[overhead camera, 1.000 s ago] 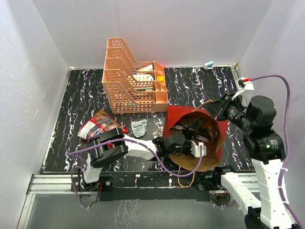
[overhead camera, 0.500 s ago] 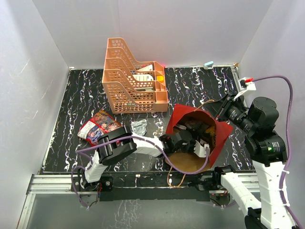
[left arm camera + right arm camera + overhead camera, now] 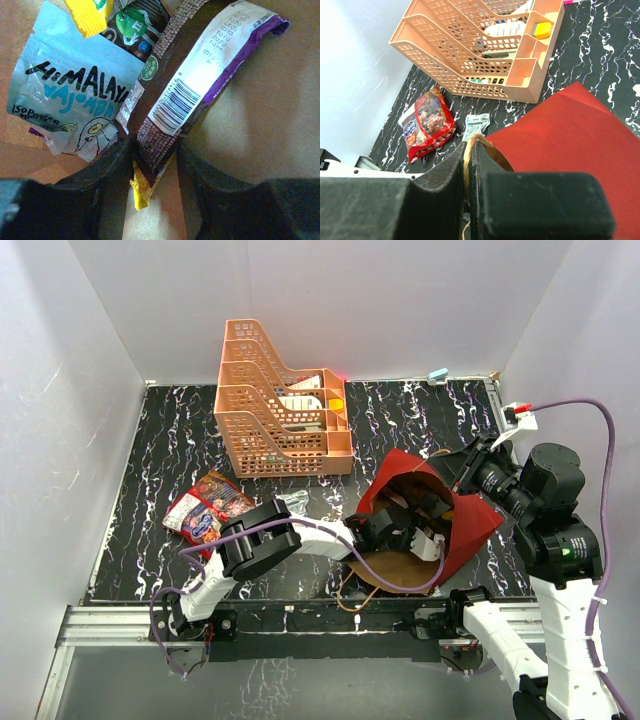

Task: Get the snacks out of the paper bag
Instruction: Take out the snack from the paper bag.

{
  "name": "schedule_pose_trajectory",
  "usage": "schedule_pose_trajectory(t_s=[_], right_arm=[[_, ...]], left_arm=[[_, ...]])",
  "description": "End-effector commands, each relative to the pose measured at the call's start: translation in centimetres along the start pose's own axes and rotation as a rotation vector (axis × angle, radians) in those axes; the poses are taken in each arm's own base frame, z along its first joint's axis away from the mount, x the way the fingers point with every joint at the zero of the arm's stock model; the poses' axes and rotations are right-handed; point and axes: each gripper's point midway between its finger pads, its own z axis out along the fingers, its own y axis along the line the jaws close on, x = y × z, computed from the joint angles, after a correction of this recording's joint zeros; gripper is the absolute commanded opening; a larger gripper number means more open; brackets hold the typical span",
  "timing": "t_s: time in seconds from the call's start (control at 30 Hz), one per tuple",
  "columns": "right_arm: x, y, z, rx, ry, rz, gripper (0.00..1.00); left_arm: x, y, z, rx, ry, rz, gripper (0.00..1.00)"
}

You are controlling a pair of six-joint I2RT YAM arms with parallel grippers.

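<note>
We count one paper bag (image 3: 475, 525). Inside it we make out four snacks: one purple wrapper (image 3: 200, 75) with a barcode, one pale blue packet (image 3: 65, 100), one brown packet (image 3: 135, 25) and one yellow wrapper (image 3: 90, 15). A further yellow edge beneath the purple wrapper may be a fifth; we cannot tell. Outside the bag, to its left, we count two snacks: one large red bag (image 3: 208, 508) and one silver packet (image 3: 296, 502). Behind the bag we list one orange tray rack (image 3: 262, 430), its contents too crowded to count.
</note>
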Motion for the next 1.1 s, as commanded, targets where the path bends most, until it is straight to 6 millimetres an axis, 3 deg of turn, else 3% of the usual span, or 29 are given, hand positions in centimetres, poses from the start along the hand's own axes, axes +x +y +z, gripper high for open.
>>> schedule_pose_trajectory(t_s=[0.0,0.23,0.37,0.57,0.77,1.07], right_arm=[[-3.9,3.0,-1.6,-0.085,-0.139,-0.055,0.07],[-3.7,2.8,-1.7,-0.077,-0.137,-0.051,0.07],[-3.6,2.6,-1.7,-0.067,-0.137,-0.053,0.07],[-3.3,2.3,-1.5,-0.058,-0.13,-0.055,0.07],[-3.3,2.1,-1.6,-0.05,-0.131,-0.058,0.07],[-3.4,2.3,-1.7,-0.05,-0.132,-0.06,0.07]], left_arm=[[0.2,1.7,0.4,-0.034,0.023,0.008,0.35],[-0.2,3.3,0.3,-0.094,0.021,0.001,0.07],[-0.7,4.0,-0.7,-0.114,0.006,-0.008,0.01],[-2.2,5.1,-2.8,-0.116,-0.027,-0.052,0.0],[-3.3,4.4,-4.4,-0.039,-0.056,-0.137,0.03],[-1.6,1.9,-3.4,0.044,0.009,-0.133,0.1]])
